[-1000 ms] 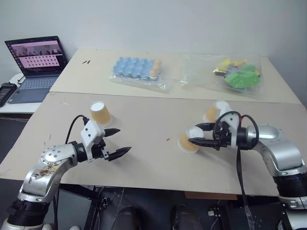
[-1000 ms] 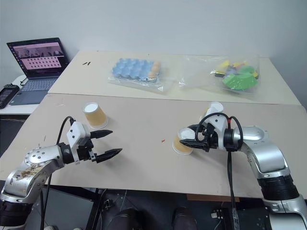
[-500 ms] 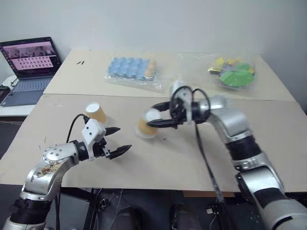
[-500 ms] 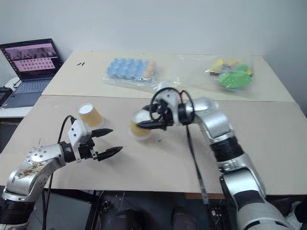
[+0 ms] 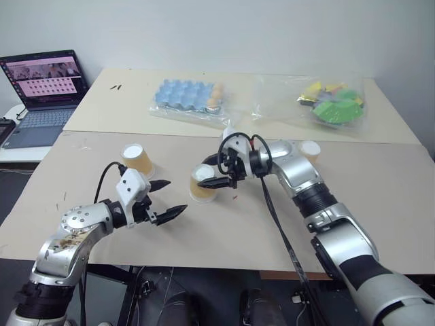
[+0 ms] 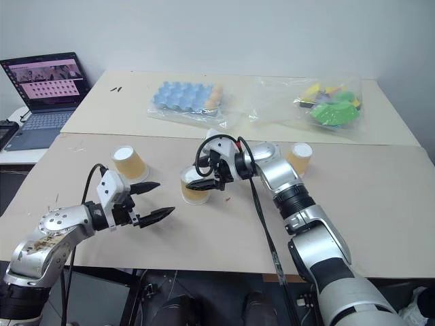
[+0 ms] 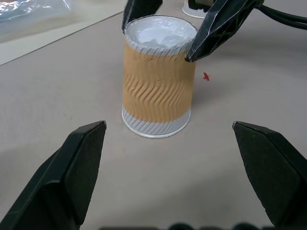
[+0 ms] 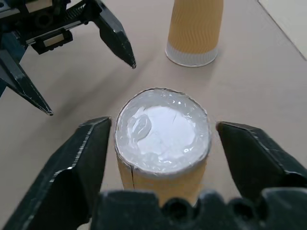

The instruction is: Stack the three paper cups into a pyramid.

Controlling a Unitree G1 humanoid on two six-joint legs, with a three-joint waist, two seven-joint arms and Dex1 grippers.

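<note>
Right now your right claw is straddling the middle cup, which is standing upside down on the table. Its jaws are sitting spread on either side of the cup's top with gaps showing, so nothing is gripped. Your left claw is hovering wide open and empty, just beside that cup.

Be careful pulling the right claw away: if a fingertip is dragging against the rim, it is likely tipping or sliding the light cup. The left claw's tips are pointing at the cup from close by, so any forward drift is risking a knock.

The left cup is standing near the middle one, apart from it, so the base pair is probably needing closing up. The right cup is waiting well apart, beyond your right forearm, which may sweep it.

Open table is lying towards the right; the near edge is running close below the left claw.
</note>
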